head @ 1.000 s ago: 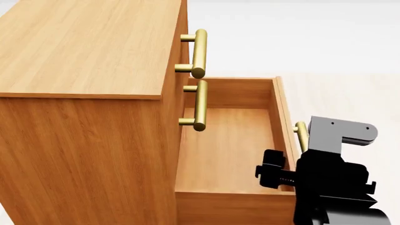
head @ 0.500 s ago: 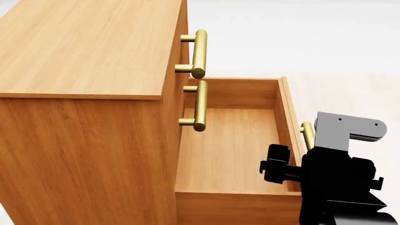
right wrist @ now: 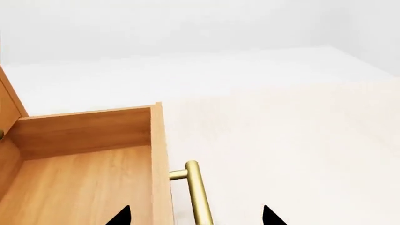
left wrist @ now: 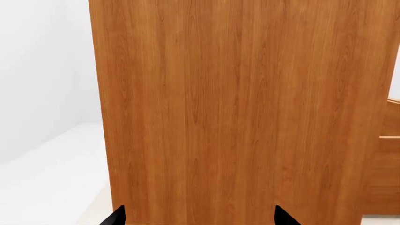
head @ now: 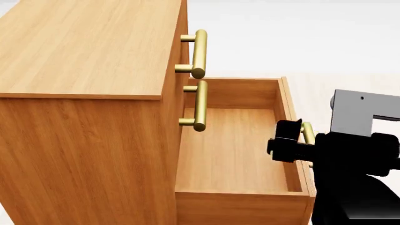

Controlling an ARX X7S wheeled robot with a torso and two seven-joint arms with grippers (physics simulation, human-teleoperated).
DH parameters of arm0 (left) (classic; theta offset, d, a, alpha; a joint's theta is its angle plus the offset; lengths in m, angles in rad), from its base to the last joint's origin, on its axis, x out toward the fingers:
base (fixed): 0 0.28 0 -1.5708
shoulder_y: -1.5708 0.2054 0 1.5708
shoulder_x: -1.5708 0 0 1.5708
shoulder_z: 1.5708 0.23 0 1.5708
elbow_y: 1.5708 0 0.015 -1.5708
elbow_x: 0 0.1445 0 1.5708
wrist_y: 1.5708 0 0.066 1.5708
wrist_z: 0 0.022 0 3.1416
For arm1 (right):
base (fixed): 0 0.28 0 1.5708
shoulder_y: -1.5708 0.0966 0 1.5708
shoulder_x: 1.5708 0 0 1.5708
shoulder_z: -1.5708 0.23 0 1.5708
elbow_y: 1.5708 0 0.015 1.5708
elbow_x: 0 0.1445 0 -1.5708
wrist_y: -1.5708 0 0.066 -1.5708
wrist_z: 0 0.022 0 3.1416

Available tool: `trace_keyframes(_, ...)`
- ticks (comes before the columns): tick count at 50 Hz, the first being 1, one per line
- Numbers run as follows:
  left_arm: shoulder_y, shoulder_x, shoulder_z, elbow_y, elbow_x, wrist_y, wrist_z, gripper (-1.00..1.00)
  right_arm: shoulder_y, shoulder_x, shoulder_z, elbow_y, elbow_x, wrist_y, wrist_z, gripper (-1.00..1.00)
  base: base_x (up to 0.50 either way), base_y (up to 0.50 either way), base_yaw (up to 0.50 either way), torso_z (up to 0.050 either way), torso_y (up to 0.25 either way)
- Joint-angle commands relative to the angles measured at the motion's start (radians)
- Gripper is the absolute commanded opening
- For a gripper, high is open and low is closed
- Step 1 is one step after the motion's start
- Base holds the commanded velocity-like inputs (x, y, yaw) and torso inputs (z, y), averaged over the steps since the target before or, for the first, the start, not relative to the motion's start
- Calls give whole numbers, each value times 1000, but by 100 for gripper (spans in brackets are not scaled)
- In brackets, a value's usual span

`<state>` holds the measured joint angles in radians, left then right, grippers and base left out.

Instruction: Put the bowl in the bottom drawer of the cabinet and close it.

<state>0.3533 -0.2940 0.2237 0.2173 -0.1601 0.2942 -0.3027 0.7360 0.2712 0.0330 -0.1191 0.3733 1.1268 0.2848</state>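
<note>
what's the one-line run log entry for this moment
honey-brown wooden bottom drawer: open, empty | bowl: not in view | right gripper: open, above brass bar handle | left gripper: open, facing cabinet side

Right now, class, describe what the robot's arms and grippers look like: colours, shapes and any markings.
In the head view, only the right arm shows: bulky matte black housings topped by a light grey angular bracket with small dark fastener dots. A black blocky part carries a ribbed, screw-like rod. In both wrist views, only two pointed black fingertips show. No cables or printed markings are visible.
</note>
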Motion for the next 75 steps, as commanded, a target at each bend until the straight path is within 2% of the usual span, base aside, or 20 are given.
trace_keyframes(1,2,-4,4,4,0,-1,-6,100,5,46,42,-119,-31,3,63,100,0,0,0,0,0)
trace_keyframes(6,-1,-5,5,-2,-1,2,-6,100,10,58,98,-128,-21,14,71,100,0,0,0,0,0)
trace_keyframes(20,2,-9,6,-2,-19,23,-4,100,-34,111,149,-143,-62,-38,106,100,0,0,0,0,0)
trace_keyframes(26,-2,-13,8,12,22,-34,-33,100,-55,123,175,-140,-67,-50,111,100,0,0,0,0,0)
trace_keyframes(31,6,-20,9,11,-66,33,17,100,-64,140,192,-142,-76,-59,120,100,0,0,0,0,0)
trace_keyframes(33,-1,-17,13,3,-20,22,0,100,-68,148,205,-144,-83,-68,126,100,0,0,0,0,0)
trace_keyframes(44,-4,-18,17,9,-7,8,-14,100,-122,167,264,-129,-101,-108,142,100,0,0,0,0,0)
trace_keyframes(59,4,-23,21,25,-1,1,-26,100,-173,167,417,-61,-81,-132,148,100,0,0,0,0,0)
trace_keyframes(61,5,-24,21,26,-1,1,-28,100,-164,150,472,-45,-57,-109,153,100,0,0,0,0,0)
trace_keyframes(68,4,-24,20,23,-1,6,-32,100,-185,160,451,-5,-79,-115,158,100,0,0,0,0,0)
trace_keyframes(75,2,-26,23,20,-3,6,-33,100,-187,146,513,39,-56,-112,156,100,0,0,0,0,0)
